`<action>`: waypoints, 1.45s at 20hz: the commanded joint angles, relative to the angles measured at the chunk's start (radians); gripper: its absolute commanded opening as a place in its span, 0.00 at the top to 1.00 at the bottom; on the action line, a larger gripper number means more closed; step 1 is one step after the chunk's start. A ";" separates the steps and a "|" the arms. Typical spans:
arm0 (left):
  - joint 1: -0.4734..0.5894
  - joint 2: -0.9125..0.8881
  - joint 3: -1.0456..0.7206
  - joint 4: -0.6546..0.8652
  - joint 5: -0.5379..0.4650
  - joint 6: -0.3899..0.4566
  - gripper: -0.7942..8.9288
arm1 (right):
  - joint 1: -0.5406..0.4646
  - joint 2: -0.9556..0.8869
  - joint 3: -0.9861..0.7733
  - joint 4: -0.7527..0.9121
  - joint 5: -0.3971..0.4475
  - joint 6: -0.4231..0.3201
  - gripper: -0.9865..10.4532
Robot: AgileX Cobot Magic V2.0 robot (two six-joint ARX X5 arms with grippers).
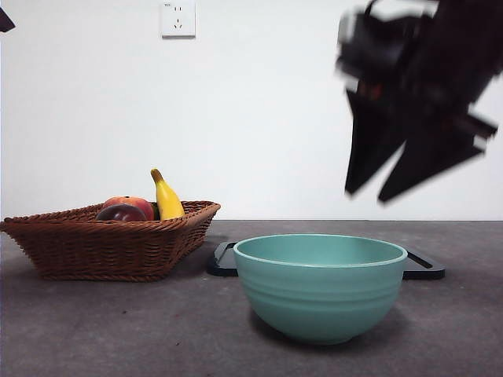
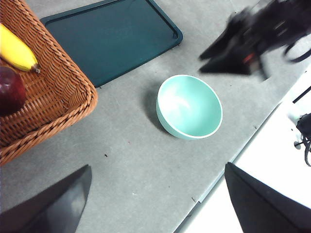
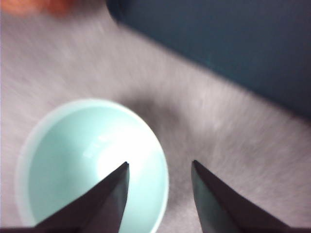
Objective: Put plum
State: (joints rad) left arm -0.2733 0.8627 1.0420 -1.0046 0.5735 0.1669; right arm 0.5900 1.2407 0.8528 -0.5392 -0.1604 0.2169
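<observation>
The plum (image 1: 118, 214) (image 2: 9, 90) is dark maroon and lies in the woven basket (image 1: 102, 247) (image 2: 58, 97) at the left, beside a red-orange peach (image 1: 135, 205) and a yellow banana (image 1: 167, 198) (image 2: 17, 51). My right gripper (image 1: 367, 196) (image 2: 200, 65) (image 3: 160, 163) hangs open and holds nothing, high above the far right side of the teal bowl (image 1: 320, 287) (image 2: 189, 107) (image 3: 63, 160), and it looks blurred. My left gripper (image 2: 158, 166) is open too, high over the table's near side, not far from the basket.
A dark flat tray (image 1: 423, 267) (image 2: 112, 36) (image 3: 233, 43) lies behind the bowl. The table's edge (image 2: 233, 160) runs close to the bowl on one side. A black arm tip (image 1: 5, 20) shows at the top left corner.
</observation>
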 commanded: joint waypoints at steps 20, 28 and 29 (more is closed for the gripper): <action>-0.004 0.006 0.019 -0.002 0.003 0.003 0.47 | 0.008 -0.458 0.079 -0.367 -0.308 -0.050 0.74; -0.004 0.006 0.019 0.002 0.003 0.004 0.84 | 0.008 -0.458 0.079 -0.367 -0.306 -0.059 0.91; -0.004 0.006 0.019 0.004 0.003 0.004 0.91 | 0.008 -0.458 0.079 -0.367 -0.303 -0.072 0.91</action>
State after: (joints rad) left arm -0.2733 0.8627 1.0420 -1.0122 0.5739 0.1665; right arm 0.5900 0.7757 0.9165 -0.9123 -0.4667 0.1661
